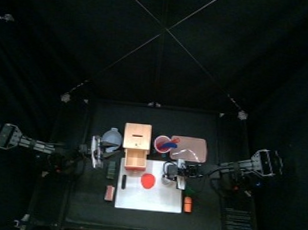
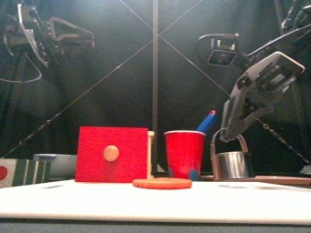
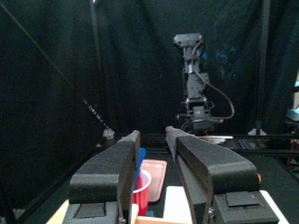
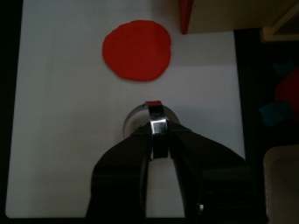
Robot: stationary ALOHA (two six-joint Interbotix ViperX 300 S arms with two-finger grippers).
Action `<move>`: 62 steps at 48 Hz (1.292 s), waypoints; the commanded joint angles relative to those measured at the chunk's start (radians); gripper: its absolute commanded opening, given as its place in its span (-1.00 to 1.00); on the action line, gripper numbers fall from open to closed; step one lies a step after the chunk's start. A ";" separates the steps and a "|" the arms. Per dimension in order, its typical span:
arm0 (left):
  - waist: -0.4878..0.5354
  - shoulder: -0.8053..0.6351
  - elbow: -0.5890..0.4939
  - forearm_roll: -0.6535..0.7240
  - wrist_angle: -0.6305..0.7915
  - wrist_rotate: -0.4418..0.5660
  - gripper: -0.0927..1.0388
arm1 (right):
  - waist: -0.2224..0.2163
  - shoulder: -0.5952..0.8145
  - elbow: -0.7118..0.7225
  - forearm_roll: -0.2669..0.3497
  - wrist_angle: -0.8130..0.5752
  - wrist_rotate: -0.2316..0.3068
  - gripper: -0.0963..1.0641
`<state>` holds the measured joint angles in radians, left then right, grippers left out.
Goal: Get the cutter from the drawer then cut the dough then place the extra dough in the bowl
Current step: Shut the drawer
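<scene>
Right wrist view: the right gripper (image 4: 156, 133) is clenched on the flat metal handle of the cutter (image 2: 230, 165), and its jaws hide most of the cutter's ring. The cutter sits toward the back right corner of the white cutting board (image 4: 65, 131); contact with the board cannot be confirmed. The dough (image 4: 138, 51), a whole red disc, lies near the board's middle, with bare board between the two. The wooden box (image 1: 138, 146) is cut off at the board's back edge. The left gripper (image 3: 152, 133) is released, its jaws narrowly apart, above the table's left side.
</scene>
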<state>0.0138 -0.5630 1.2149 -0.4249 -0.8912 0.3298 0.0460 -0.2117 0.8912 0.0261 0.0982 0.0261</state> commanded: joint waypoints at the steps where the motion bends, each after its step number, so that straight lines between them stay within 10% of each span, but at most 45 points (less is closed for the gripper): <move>1: 0.078 0.037 -0.083 -0.054 0.107 0.005 0.45 | 0.002 -0.011 -0.028 0.002 -0.008 -0.002 0.38; 27: 0.632 0.195 -0.411 0.250 0.810 0.005 0.44 | 0.075 0.232 -0.347 -0.023 -0.002 -0.012 0.37; 62: 0.649 0.689 -0.822 0.522 1.154 0.011 0.44 | 0.078 0.485 -0.584 -0.112 0.094 -0.006 -0.24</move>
<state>0.6627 0.1365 0.4249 0.0859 0.2638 0.3405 0.1304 0.2746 0.3528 -0.0767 0.1917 0.0184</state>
